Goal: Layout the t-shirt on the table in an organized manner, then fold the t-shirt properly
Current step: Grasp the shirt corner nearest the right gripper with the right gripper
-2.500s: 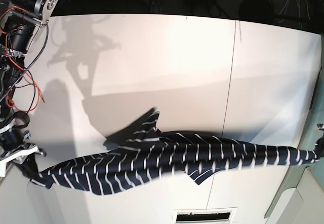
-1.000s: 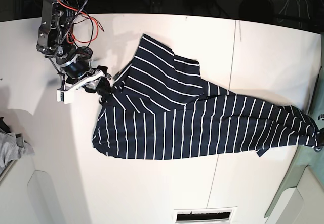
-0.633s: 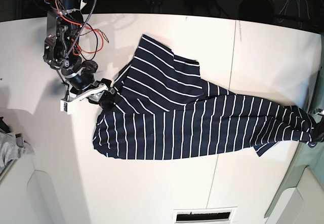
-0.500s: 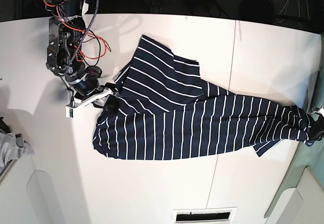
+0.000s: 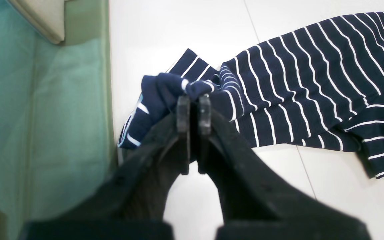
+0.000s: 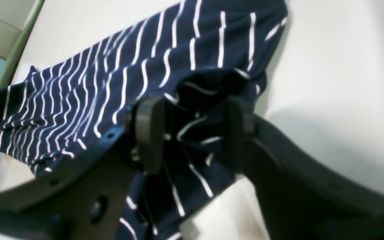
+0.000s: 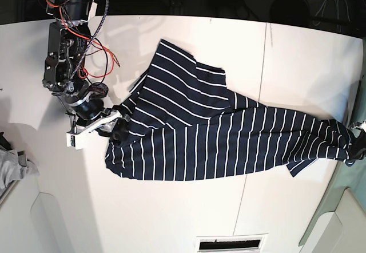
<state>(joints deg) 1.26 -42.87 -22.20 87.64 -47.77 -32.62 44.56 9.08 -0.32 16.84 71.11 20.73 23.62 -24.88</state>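
The navy, white-striped t-shirt [image 7: 200, 133] lies spread across the white table [image 7: 297, 64], narrowing to a bunched end at the right edge. My left gripper [image 7: 359, 147] is at that edge. The left wrist view shows this gripper [image 5: 193, 100] shut on a bunched fold of the t-shirt [image 5: 312, 83]. My right gripper [image 7: 118, 128] sits at the shirt's left edge. In the right wrist view its jaws [image 6: 192, 130] stand open, with a loose dark fold of the t-shirt [image 6: 128, 66] between the pads and not pinched.
A small grey cloth [image 7: 11, 167] lies at the far left edge. A green surface [image 5: 45, 100] runs beside the table past my left gripper. A thin dark seam [image 7: 257, 121] crosses the tabletop. A slotted vent [image 7: 231, 244] sits at the front edge.
The shirt, earlier stretched as a narrow band between both grippers, now lies spread flat. Over the last second my right gripper slid along the shirt's left edge toward the front.
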